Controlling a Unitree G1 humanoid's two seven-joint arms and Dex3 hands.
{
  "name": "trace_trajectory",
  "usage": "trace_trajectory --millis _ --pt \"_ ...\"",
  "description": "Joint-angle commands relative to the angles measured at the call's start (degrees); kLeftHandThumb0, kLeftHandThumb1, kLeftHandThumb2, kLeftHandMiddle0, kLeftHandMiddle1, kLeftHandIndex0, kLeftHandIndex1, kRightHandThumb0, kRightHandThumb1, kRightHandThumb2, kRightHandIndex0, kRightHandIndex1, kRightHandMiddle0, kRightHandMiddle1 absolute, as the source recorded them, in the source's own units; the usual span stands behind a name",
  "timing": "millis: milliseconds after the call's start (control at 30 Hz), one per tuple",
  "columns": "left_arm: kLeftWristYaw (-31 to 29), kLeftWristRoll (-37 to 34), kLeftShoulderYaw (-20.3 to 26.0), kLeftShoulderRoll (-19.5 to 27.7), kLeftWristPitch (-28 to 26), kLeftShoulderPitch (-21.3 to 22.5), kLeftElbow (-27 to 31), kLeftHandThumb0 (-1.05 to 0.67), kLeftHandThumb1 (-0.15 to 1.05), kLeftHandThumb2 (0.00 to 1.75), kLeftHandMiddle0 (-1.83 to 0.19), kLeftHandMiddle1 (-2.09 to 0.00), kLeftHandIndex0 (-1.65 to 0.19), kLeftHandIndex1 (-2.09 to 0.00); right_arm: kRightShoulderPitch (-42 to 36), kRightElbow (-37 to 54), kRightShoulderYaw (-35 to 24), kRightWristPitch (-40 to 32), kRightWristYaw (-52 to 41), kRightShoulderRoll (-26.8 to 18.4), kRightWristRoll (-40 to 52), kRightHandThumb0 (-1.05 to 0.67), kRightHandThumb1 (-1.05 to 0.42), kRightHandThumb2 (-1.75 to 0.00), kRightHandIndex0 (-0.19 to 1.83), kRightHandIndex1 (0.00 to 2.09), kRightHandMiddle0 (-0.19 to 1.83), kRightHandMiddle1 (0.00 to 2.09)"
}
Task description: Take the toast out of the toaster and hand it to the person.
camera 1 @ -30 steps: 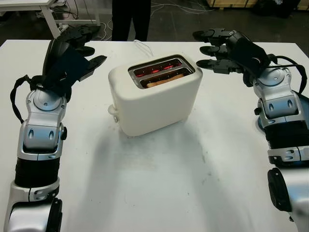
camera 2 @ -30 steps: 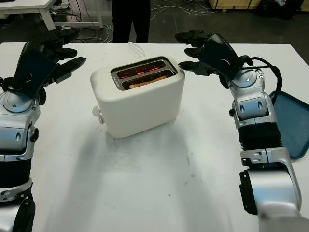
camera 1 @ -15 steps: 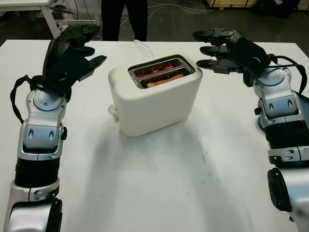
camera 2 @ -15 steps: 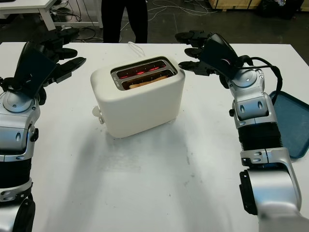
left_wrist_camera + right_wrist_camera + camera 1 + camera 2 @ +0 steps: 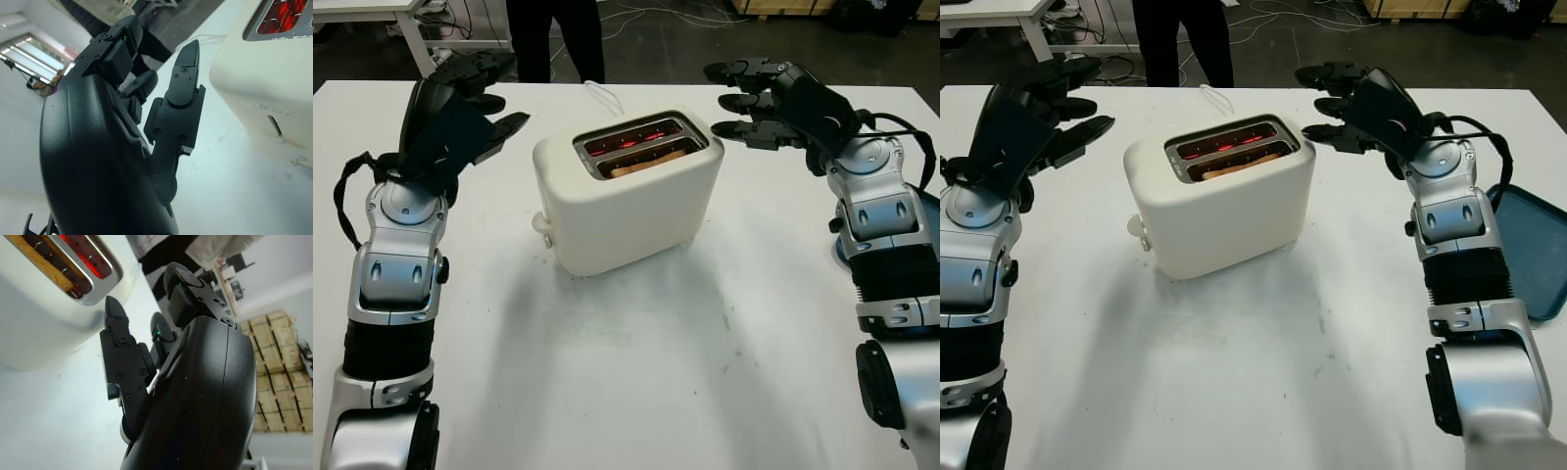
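A cream toaster [image 5: 628, 196] stands in the middle of the white table, its far slot glowing red. A slice of toast [image 5: 648, 163] sits low in the near slot, its brown edge just showing; in the right wrist view the toast [image 5: 45, 265] is seen close. My left hand [image 5: 475, 98] hovers open to the left of the toaster, apart from it. My right hand [image 5: 744, 100] hovers open to the right of the toaster's top, holding nothing. A person [image 5: 553, 39] in dark trousers stands beyond the table's far edge.
A blue tray [image 5: 1533, 250] lies at the table's right edge beside my right arm. A white cord [image 5: 603, 94] runs from behind the toaster to the far edge. Bare tabletop [image 5: 636, 372] stretches in front of the toaster.
The person behind the table has shifted to the left. Neither hand has moved, and the toaster and toast stand as before.
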State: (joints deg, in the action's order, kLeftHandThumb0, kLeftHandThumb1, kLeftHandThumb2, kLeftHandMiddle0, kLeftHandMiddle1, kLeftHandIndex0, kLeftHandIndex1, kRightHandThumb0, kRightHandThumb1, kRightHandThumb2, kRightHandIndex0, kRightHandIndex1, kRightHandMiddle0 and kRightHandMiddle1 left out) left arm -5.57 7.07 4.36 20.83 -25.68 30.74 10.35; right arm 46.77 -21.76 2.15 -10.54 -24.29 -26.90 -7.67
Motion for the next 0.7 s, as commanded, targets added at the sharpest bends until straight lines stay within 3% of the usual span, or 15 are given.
trace_trajectory --millis 0,667 --pt "-0.08 0.73 0.06 0.7 0.91 -0.13 -0.38 -0.27 0.92 0.15 -0.3 -0.81 -0.58 -0.05 -0.5 0.31 0.0 0.28 0.09 -0.12 0.16 -0.13 -0.92 -0.12 0.44 0.0 0.45 0.0" --pt "-0.53 0.16 0.21 0.45 1.6 0.28 -0.82 -0.27 0.92 0.15 -0.28 -0.85 -0.58 -0.05 -0.48 0.4 0.19 0.35 -0.01 -0.31 -0.08 -0.14 -0.92 -0.12 0.44 0.0 0.45 0.0"
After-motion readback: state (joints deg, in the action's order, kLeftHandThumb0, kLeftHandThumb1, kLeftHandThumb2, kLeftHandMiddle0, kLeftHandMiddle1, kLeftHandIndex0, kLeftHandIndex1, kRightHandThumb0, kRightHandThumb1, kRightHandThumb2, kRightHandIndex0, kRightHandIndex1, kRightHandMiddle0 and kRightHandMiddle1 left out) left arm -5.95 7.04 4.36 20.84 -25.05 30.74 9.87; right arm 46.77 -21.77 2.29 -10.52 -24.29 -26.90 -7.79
